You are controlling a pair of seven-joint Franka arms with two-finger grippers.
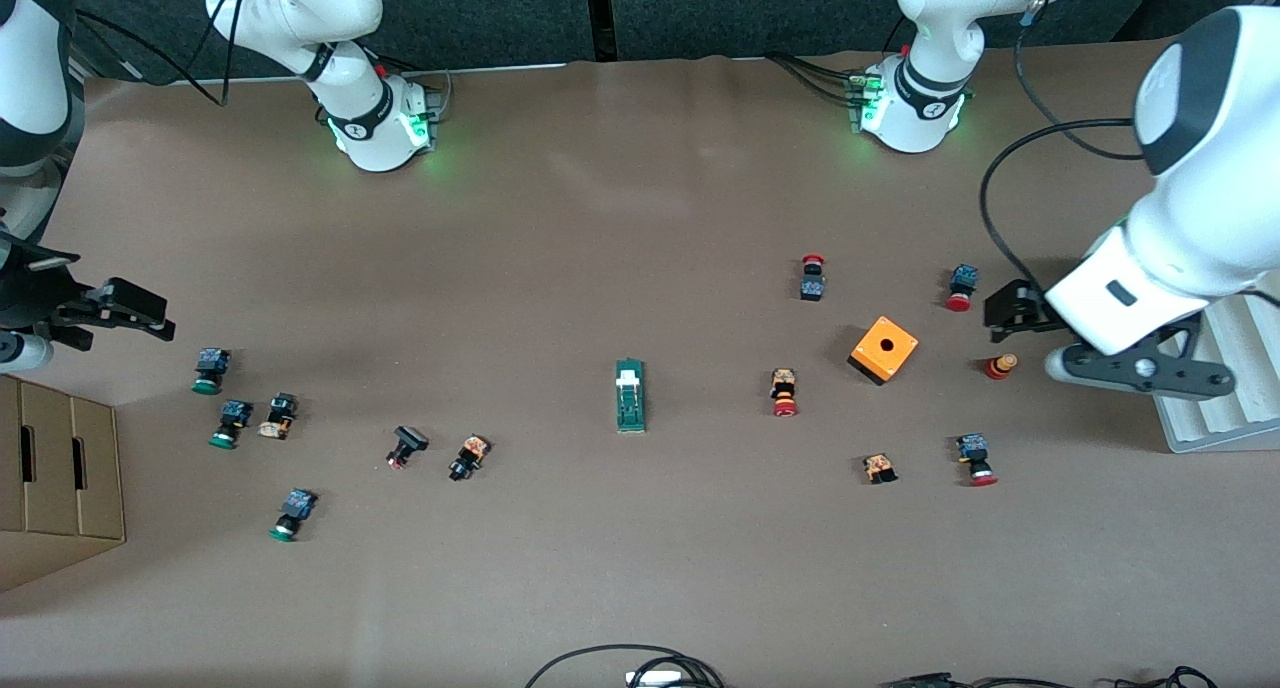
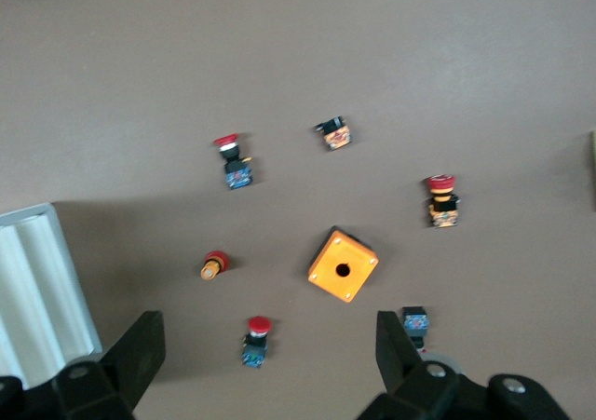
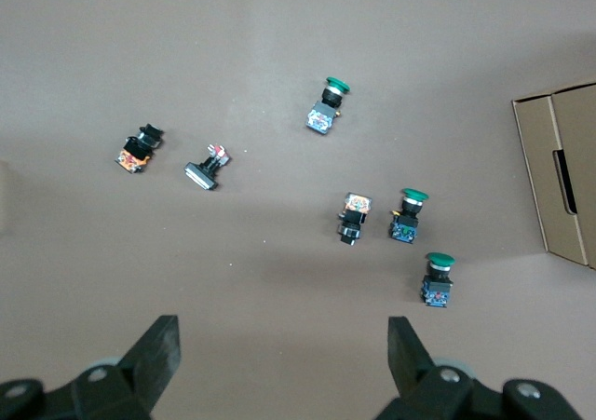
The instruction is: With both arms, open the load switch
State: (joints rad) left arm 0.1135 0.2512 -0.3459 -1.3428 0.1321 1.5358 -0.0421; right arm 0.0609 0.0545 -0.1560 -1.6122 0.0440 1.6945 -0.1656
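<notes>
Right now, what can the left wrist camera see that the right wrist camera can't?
Only the left wrist view shows the orange cube with a hole, red-capped push buttons such as one close to the left hand, and the white ribbed tray.

Only the right wrist view shows green-capped push buttons such as one by the right hand, plus the cardboard box.

Both share the brown table and an open hand hanging above it. Neither clearly shows the load switch, which lies mid-table in the front view.

White arms (image 1: pixel 1190 168), black joint bands; black pincers; green base lights; black cables.
</notes>
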